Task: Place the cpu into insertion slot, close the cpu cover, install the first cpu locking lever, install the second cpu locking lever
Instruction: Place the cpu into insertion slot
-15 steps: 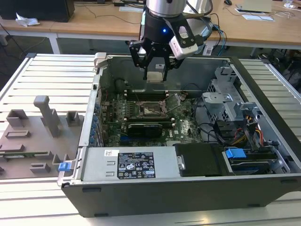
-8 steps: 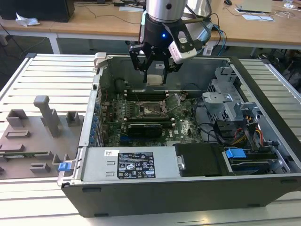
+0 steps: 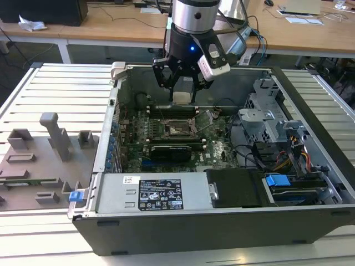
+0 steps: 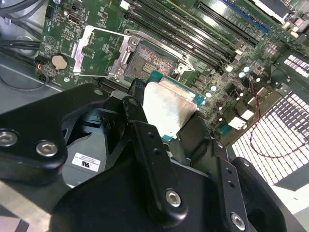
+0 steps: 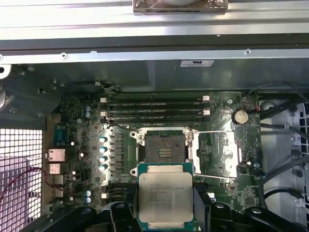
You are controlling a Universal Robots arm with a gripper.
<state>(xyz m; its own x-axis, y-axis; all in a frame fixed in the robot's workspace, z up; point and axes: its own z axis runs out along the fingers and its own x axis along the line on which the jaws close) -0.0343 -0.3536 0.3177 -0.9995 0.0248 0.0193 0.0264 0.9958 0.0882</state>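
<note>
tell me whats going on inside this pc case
The robot arm's gripper holds the cpu by its edges, metal top up, above the motherboard in the open computer case. The insertion slot is empty and the cpu cover is swung open beside it, so the chip is not yet seated.

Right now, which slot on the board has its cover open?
The square insertion slot; its cpu cover is flipped open beside it. The long memory slots have none.
</note>
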